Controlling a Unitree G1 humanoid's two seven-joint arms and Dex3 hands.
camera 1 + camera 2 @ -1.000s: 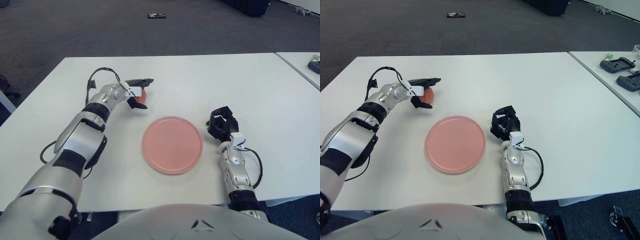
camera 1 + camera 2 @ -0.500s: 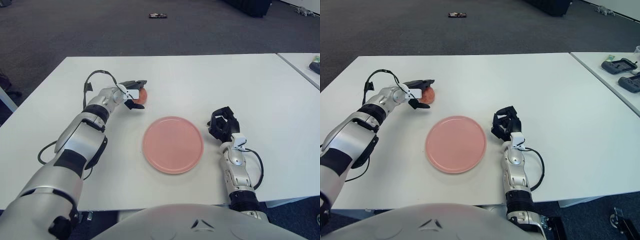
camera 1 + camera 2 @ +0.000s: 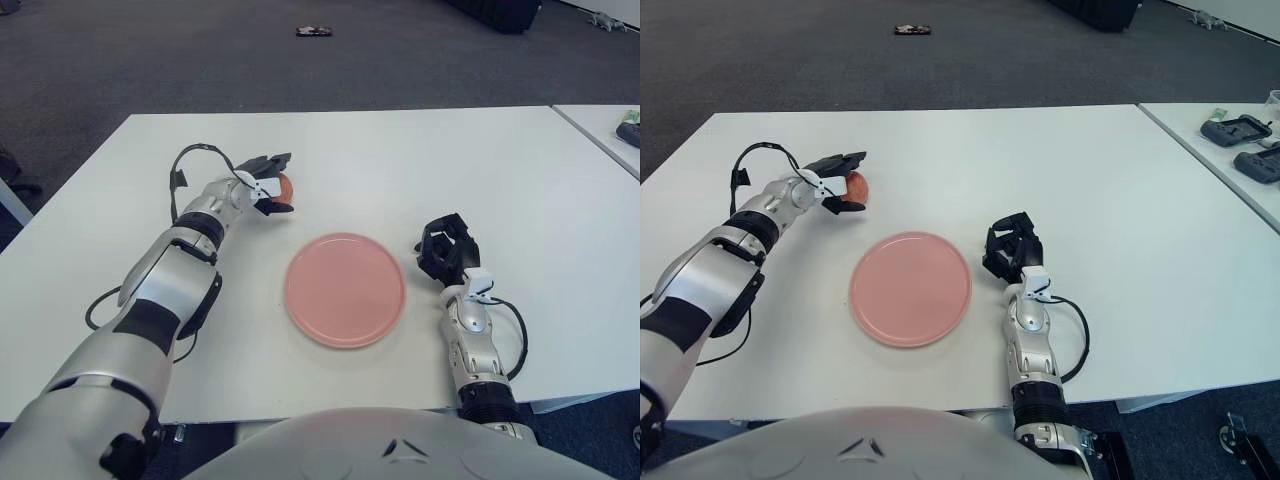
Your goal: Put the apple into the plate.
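- Task stood at the grasp stage: the left hand [image 3: 268, 184] had its fingers open about the apple [image 3: 285, 187], at ten o'clock from the plate [image 3: 345, 289] and apart from it.
- Whether the apple had left the table [image 3: 420, 160] could not be told.
- Remaining: grasp, carry and release.
- The right hand [image 3: 445, 250] sat idle at three o'clock, fingers curled, empty.
- Count: one apple, one plate.

I see the apple [image 3: 856, 187], small, reddish, partly hidden w/ the left hand [image 3: 837, 180] fingers open around it, far-left of the plate [image 3: 910, 288]. Plate: round, pink, flat on table, nothing in it.
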